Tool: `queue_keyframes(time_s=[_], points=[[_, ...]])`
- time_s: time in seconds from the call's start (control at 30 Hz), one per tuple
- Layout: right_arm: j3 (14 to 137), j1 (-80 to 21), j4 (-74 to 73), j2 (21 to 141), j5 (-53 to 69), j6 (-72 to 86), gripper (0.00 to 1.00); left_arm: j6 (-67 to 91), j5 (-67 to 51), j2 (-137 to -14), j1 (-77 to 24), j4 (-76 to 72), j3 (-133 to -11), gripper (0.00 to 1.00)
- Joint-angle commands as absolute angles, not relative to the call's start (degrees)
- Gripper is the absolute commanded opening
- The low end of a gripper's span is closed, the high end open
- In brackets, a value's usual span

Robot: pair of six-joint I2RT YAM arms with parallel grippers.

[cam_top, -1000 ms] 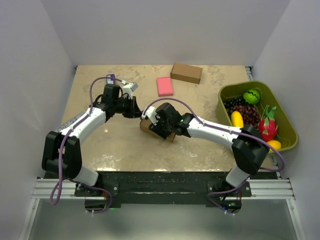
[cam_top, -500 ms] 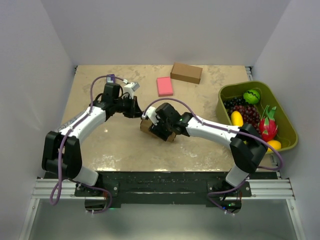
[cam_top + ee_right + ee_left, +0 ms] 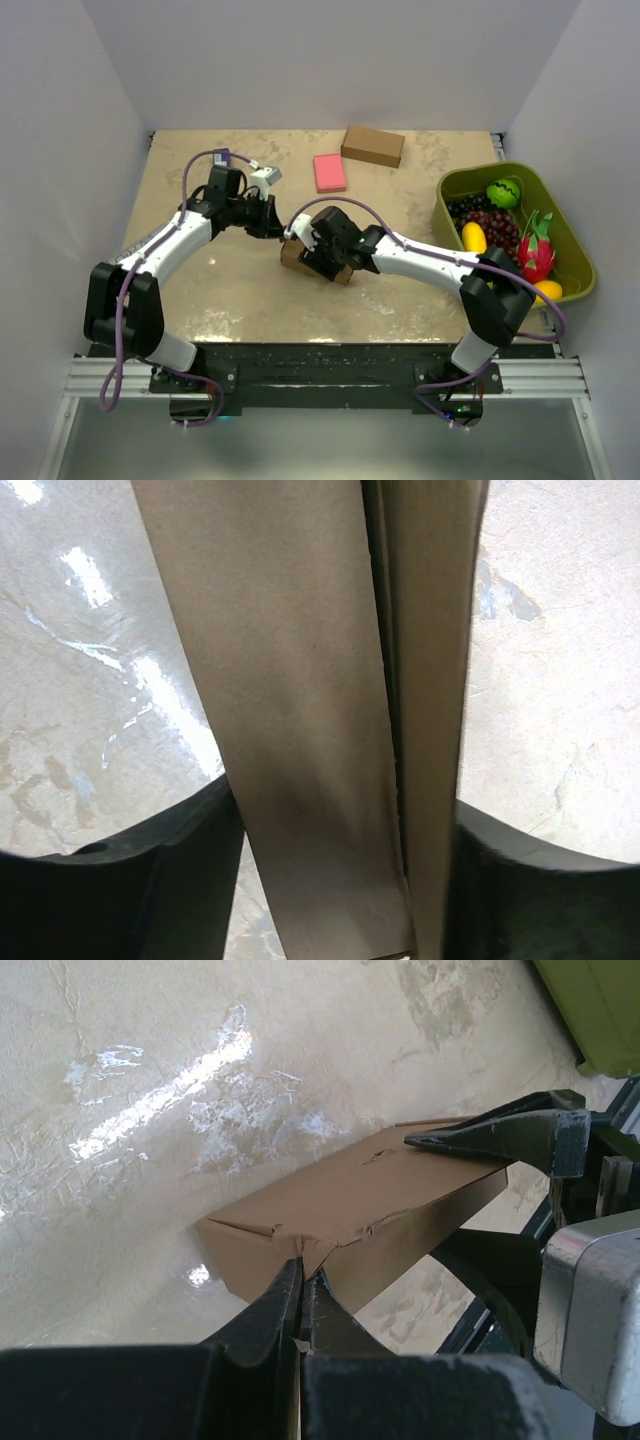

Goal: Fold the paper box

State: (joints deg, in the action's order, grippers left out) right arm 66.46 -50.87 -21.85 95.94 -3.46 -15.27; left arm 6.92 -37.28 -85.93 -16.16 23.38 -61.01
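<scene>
1. the plain brown thin cardboard paper box [image 3: 293, 252] lies mid-table on the beige mottled table [image 3: 230, 290], between the two arms. it is well apart from the pink rectangular block [image 3: 329, 172] and the ready-made brown box [image 3: 373, 146].
2. the right gripper [image 3: 320, 258] clamps the paper box across its body. in its wrist view, cardboard fills the gap between the fingers.
3. the left gripper [image 3: 300, 1278] is pinched to almost no gap, its tips at the box's near top edge beside a crumpled crease.
4. risk: if you pull at that crease, the thin edge may tear or fold off-line.
5. risk: too hard a squeeze from the right may crush the walls; too loose, and the box may pivot.
6. hidden: you cannot tell whether a flap sits between the left tips. from above, the right arm covers most of the box, so which flaps are tucked is unreadable.
</scene>
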Motion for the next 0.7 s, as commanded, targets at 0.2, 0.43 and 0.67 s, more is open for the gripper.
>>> queue_keyframes(time_s=[0.2,0.43,0.67], points=[[66.0,-51.2,-24.7,99.6,-0.4,-14.4,0.53,20.4,-46.9,-81.7,-19.1,8.4,-55.5,0.0],[66.1,-51.1,-24.3,99.7,-0.7,-14.5,0.53,19.0,-43.3,-80.3,-19.4,9.4,-52.4,0.0],[66.0,-51.1,-24.0,99.7,-1.1,-14.5,0.53,17.2,-37.7,-79.0,-19.8,10.4,-47.6,0.0]])
